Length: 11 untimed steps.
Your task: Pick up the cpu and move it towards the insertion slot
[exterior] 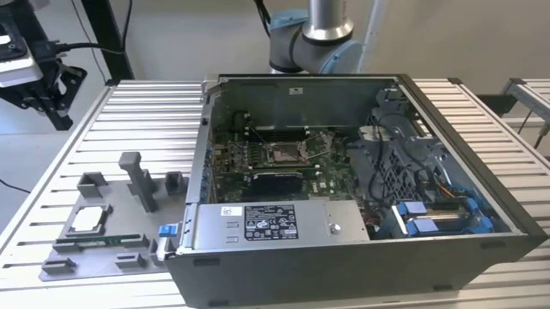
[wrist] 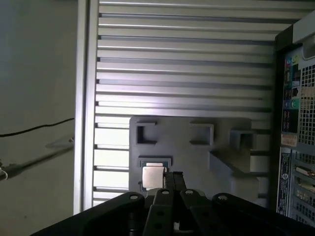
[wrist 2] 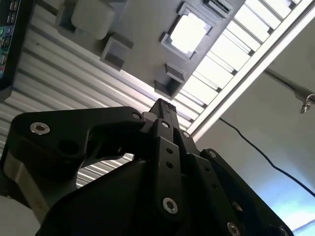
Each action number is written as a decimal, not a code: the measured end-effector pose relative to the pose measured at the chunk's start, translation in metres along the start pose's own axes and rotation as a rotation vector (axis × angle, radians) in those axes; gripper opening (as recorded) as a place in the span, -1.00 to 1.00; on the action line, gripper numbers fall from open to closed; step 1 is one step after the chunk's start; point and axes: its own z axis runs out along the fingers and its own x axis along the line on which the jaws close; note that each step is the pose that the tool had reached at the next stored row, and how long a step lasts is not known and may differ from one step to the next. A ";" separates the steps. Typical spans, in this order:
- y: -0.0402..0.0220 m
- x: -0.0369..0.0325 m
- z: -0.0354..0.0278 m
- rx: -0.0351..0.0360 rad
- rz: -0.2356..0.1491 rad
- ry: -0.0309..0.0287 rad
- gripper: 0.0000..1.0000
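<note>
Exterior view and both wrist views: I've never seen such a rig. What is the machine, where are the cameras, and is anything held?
One robot arm stands beyond an open computer case on a slatted table. The exterior view watches from off the arm; both wrist views ride on the arm and look past its black end effector, which is shut and holds nothing. The cpu lies untouched in a pocket of the grey tray beside the case, next to a green memory stick. The insertion slot is on the motherboard inside the case.
</note>
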 end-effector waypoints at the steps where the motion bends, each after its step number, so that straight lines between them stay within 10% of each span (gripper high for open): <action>1: -0.0026 0.0019 0.0004 0.0000 0.000 0.0000 -1.00; 11: -0.0133 0.0097 0.0029 -0.0001 0.000 -0.0001 -1.00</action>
